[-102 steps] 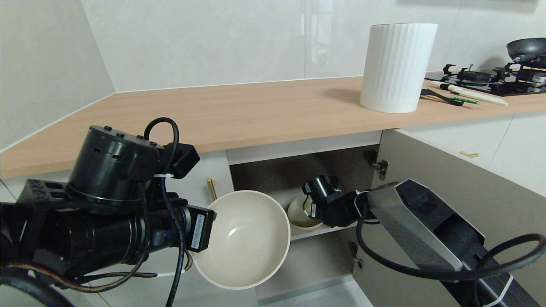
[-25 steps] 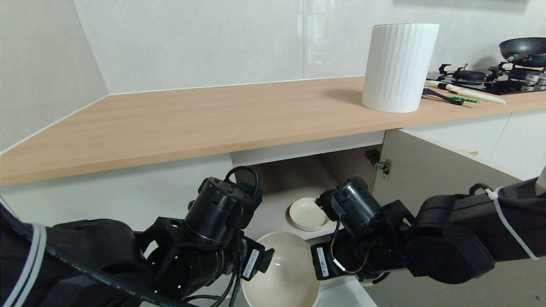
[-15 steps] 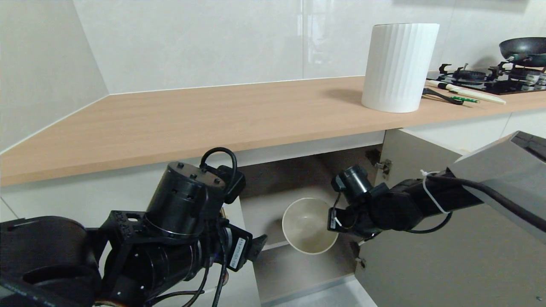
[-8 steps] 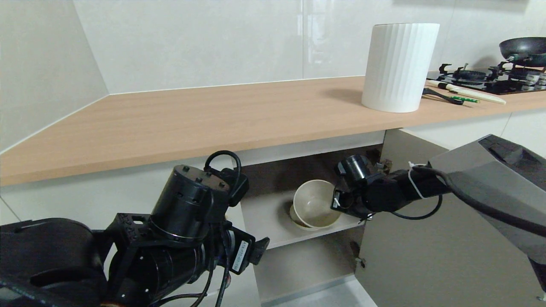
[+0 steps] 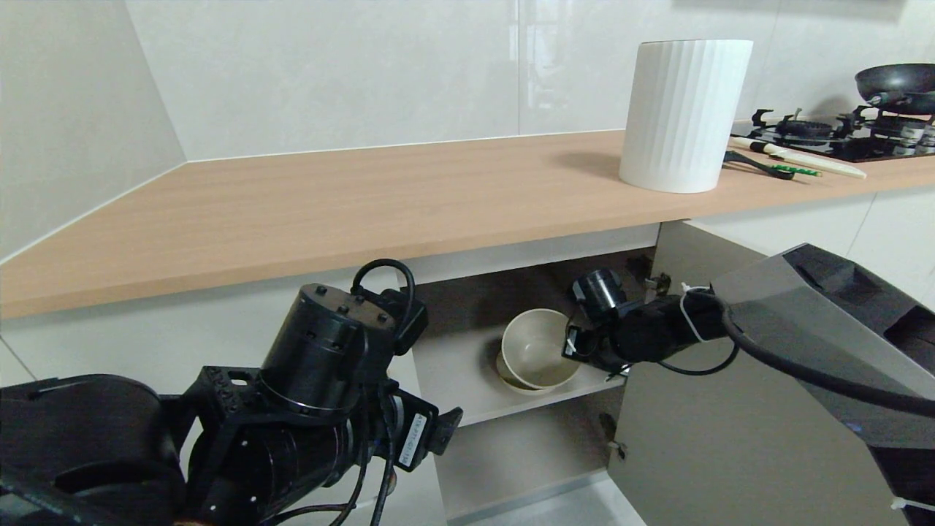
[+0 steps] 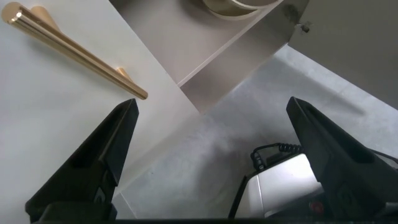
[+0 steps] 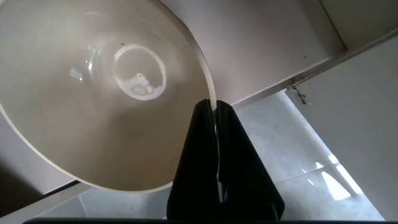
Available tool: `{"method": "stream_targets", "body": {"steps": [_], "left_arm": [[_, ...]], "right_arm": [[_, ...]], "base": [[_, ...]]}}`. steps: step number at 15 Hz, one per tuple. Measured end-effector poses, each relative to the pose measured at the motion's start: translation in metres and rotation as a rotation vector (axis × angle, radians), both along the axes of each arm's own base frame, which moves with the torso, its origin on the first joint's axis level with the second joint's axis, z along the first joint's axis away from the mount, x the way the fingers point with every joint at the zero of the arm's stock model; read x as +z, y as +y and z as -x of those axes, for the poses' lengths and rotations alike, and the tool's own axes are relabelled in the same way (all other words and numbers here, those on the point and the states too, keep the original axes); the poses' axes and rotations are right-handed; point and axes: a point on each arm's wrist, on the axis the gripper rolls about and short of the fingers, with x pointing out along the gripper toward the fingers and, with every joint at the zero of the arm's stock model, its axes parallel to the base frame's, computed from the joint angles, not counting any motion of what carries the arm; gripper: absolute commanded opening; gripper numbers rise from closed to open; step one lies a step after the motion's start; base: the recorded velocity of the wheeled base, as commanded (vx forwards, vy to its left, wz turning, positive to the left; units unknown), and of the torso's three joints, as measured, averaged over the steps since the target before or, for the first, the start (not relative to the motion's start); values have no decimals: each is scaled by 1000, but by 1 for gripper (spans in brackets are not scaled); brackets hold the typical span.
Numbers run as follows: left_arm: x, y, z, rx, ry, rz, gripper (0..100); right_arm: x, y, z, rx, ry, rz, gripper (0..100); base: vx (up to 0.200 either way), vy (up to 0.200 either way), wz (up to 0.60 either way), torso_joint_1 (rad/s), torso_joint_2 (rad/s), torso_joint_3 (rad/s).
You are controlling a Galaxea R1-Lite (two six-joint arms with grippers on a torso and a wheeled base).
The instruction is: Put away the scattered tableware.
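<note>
A cream bowl (image 5: 537,347) hangs tilted just above the upper shelf (image 5: 460,380) of the open cabinet, over another cream bowl standing there. My right gripper (image 5: 573,349) is shut on the bowl's right rim. The right wrist view shows the bowl (image 7: 93,81) from inside, with my right gripper (image 7: 216,143) pinching its edge. My left gripper (image 6: 211,162) is open with nothing in it, low in front of the closed left door. The bowl's edge (image 6: 233,6) shows far beyond it.
The right cabinet door (image 5: 730,438) stands open beside my right arm. A gold handle (image 6: 74,53) sits on the left door. On the wooden counter (image 5: 329,204) are a white ribbed canister (image 5: 683,117) and utensils (image 5: 796,162), with a stove (image 5: 840,135) and pan (image 5: 895,80) beyond.
The bowl went from my left gripper to my right one. The right arm then carried it up into the cabinet, over the other bowl. My left gripper drew back, open.
</note>
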Motion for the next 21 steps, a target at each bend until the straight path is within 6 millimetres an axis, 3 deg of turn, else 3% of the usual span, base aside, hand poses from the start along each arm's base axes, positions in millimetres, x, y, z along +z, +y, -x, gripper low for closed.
{"method": "stream_targets", "body": {"steps": [5, 21], "left_arm": [[0, -1, 1, -2, 1, -2, 100], [-2, -1, 0, 11, 1, -4, 100]], "right_arm": [[-4, 8, -9, 9, -21, -11, 0], [-20, 17, -10, 27, -2, 3, 0]], "base": [[0, 0, 0, 0, 0, 0], [0, 0, 0, 0, 0, 0]]}}
